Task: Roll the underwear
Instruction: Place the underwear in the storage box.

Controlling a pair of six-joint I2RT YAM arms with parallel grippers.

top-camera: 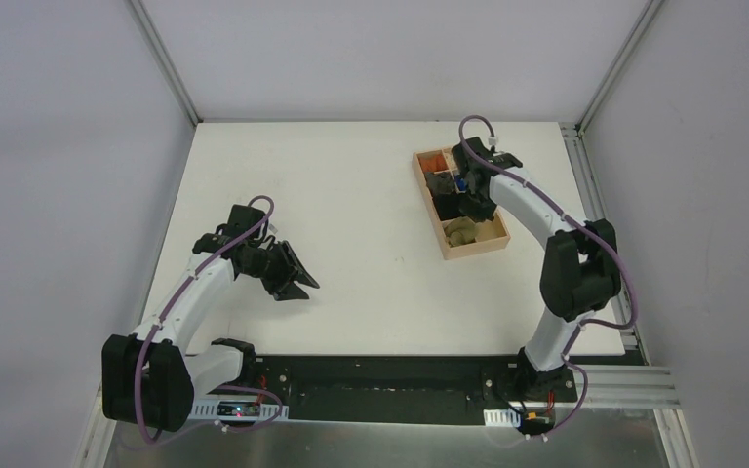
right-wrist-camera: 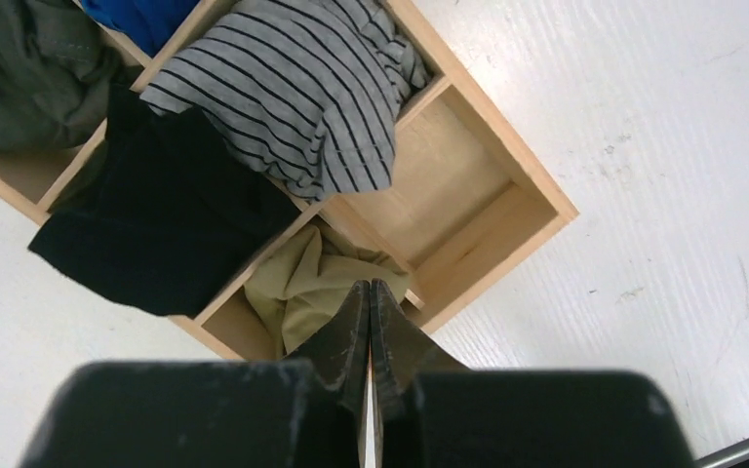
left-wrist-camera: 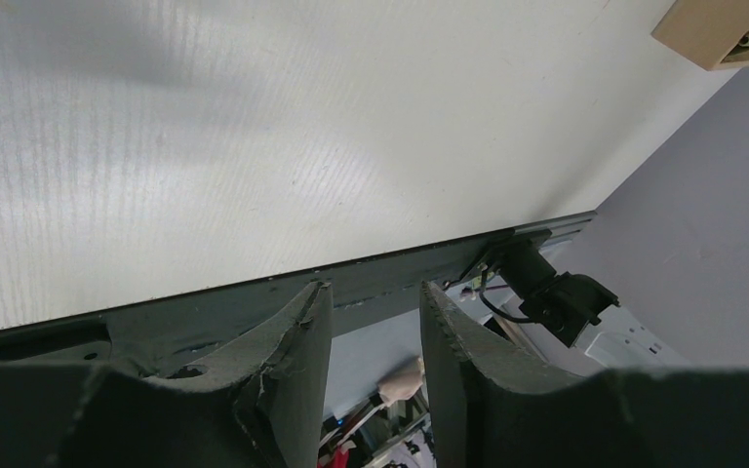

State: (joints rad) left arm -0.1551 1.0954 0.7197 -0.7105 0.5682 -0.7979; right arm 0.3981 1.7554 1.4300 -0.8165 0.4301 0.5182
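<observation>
Pointing at the underwear [right-wrist-camera: 302, 283] in the tray [right-wrist-camera: 478, 258], your right gripper [right-wrist-camera: 369, 285] is pressed together; your left gripper [left-wrist-camera: 375, 292] is spread.

Diffuse overhead light makes the white worktop [top-camera: 351, 195] bright, with faint soft shadows; glare is mild and every view is fairly sharp.

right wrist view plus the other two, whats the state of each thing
olive-khaki fabric underwear: crumpled in a box compartment, not rolled
grey striped fabric bundle: draped over a divider
black fabric bundle: hanging out over the box wall
wooden compartment box: open-topped, sitting flat
right gripper: shut, tips by the underwear
left gripper: open, holding nothing
</observation>
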